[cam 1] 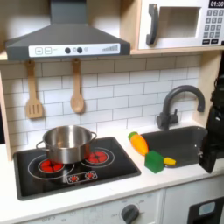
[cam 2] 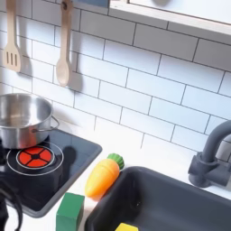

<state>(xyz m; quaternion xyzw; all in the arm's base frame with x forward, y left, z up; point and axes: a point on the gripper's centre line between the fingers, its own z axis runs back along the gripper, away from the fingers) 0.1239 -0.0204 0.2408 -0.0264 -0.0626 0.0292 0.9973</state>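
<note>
The black arm stands at the first exterior view's right edge, and its lower end, the gripper [cam 1: 211,156], hangs over the right end of the dark sink [cam 1: 194,133]. The frame cuts its fingers off, so their state is unclear and nothing shows in them. Nearest to it are a small yellow piece [cam 1: 170,161] and a green block [cam 1: 155,161] at the sink's left front corner. An orange toy carrot [cam 1: 138,143] lies on the counter just behind the block. In the second exterior view the carrot [cam 2: 103,175] and the green block [cam 2: 70,212] lie between stove and sink [cam 2: 162,194].
A silver pot [cam 1: 66,143] sits on the black stove [cam 1: 105,173] at the left. A dark faucet [cam 1: 179,103] rises behind the sink. A wooden spatula [cam 1: 33,92] and a spoon [cam 1: 77,89] hang on the tiled wall under the hood [cam 1: 66,39]. A microwave [cam 1: 179,24] is up right.
</note>
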